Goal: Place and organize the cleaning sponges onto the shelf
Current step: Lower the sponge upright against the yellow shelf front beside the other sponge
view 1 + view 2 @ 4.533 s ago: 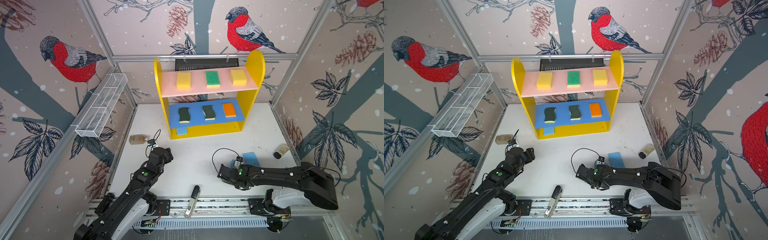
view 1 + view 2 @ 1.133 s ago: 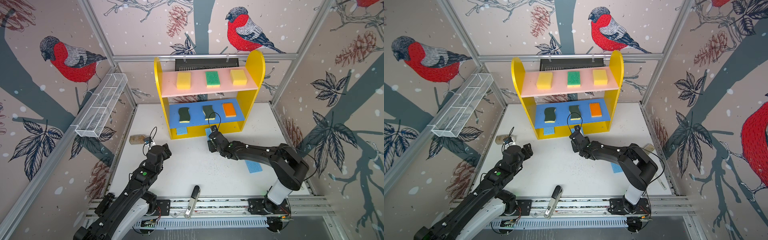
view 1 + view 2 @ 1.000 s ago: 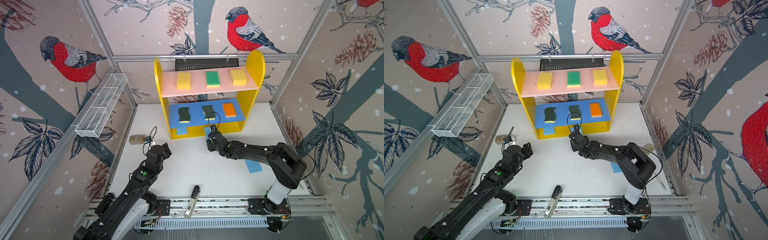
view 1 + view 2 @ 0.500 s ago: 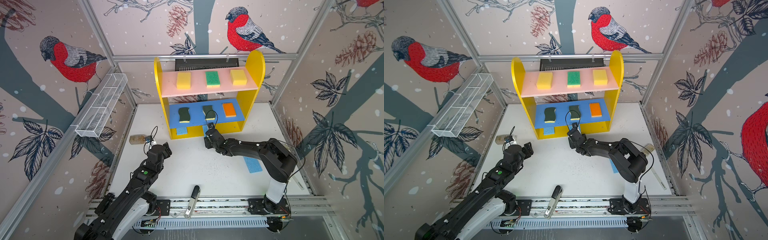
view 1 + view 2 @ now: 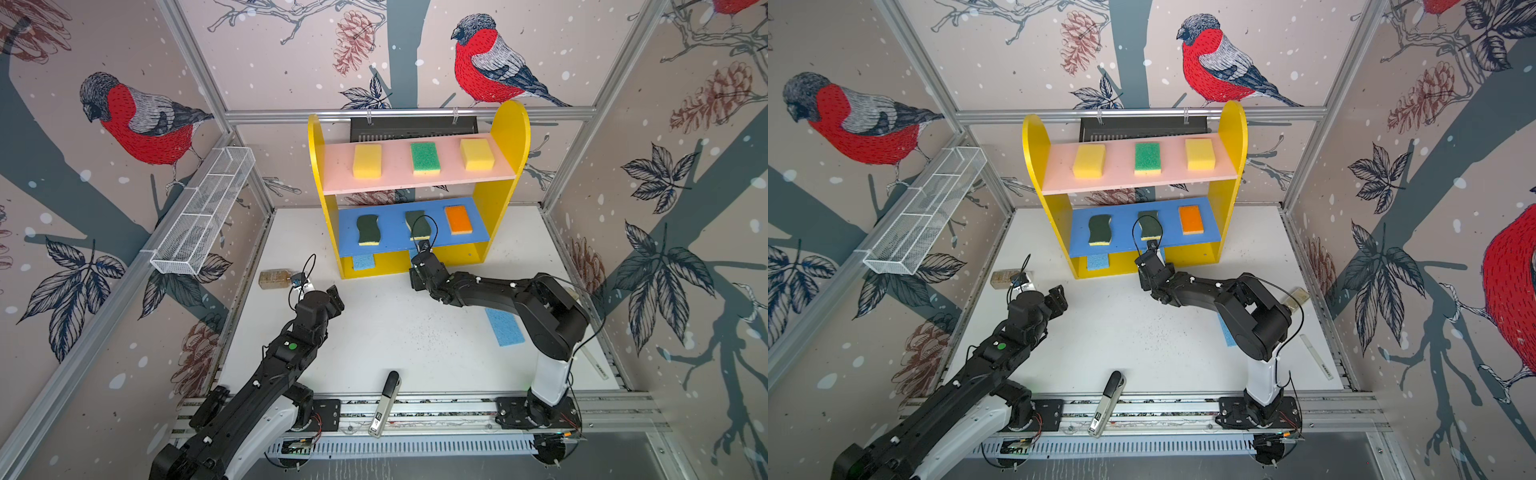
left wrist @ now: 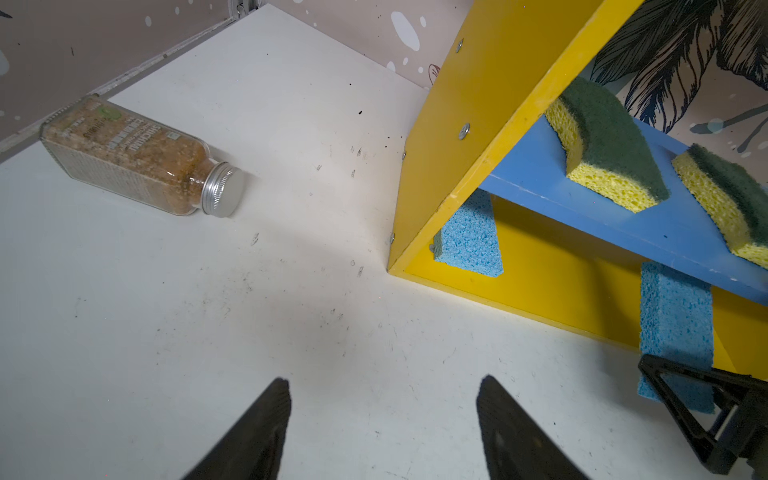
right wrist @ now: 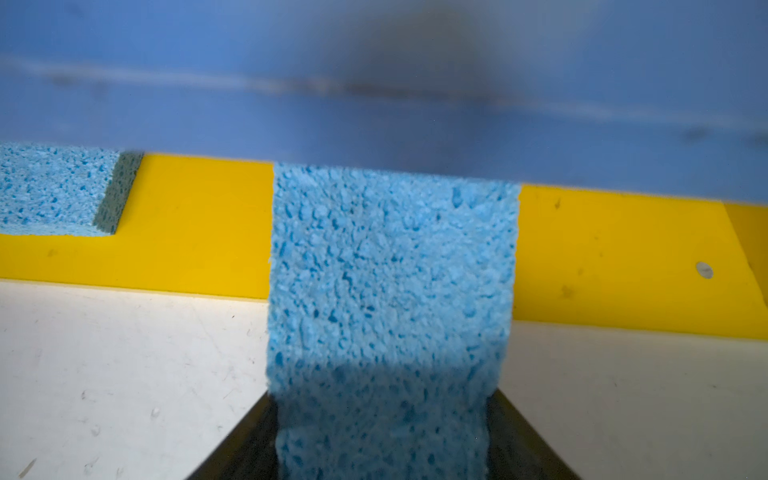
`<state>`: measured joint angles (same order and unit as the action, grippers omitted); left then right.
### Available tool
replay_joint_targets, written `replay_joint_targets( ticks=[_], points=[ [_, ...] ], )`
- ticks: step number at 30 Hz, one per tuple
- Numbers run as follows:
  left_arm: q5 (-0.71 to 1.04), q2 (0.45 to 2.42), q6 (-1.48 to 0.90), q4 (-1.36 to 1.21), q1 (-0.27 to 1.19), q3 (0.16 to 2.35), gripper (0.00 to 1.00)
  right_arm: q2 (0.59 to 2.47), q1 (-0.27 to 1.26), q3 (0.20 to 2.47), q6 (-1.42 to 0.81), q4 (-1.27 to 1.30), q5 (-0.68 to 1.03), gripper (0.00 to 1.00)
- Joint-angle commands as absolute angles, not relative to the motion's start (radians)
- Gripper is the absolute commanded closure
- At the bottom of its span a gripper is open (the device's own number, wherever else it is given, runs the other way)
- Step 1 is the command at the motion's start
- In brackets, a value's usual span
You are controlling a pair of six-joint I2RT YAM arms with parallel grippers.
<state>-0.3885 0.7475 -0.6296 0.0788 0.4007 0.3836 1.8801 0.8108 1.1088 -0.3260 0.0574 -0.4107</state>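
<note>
The shelf (image 5: 509, 137) holds two yellow sponges (image 5: 367, 161) and a green-topped one (image 5: 425, 157) on its pink board. Two dark green sponges (image 5: 368, 229) and an orange-topped one (image 5: 458, 219) lie on the blue board. One light blue sponge (image 5: 363, 262) lies on the yellow base. My right gripper (image 7: 382, 397) is shut on a second light blue sponge (image 7: 390, 282), whose far end reaches over the base under the blue board. A third light blue sponge (image 5: 504, 327) lies on the table beside the right arm. My left gripper (image 6: 383, 380) hangs open and empty above the table.
A brownish bottle (image 6: 137, 158) lies on its side left of the shelf. A white wire mesh basket (image 5: 203, 212) hangs on the left wall. A black-and-white tool (image 5: 386, 399) rests at the front edge. A small jar (image 5: 1296, 297) lies by the right wall.
My right gripper has carried the light blue sponge from the front right of the table to the shelf's base and nudged it further under the blue board. The left arm barely moved.
</note>
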Motion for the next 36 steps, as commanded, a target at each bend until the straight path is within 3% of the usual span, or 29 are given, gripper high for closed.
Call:
replay_joint_targets(
  ticks=[1, 36],
  points=[
    [-0.382, 0.743, -0.629, 0.035, 0.398, 0.379, 0.28, 1.893, 0.808, 1.128, -0.341, 0.063, -0.421, 0.31],
    [-0.352, 0.775, -0.643, -0.062, 0.397, 0.307, 0.3, 1.952, 0.802, 1.086, -0.312, 0.317, -0.444, 0.29]
  ],
)
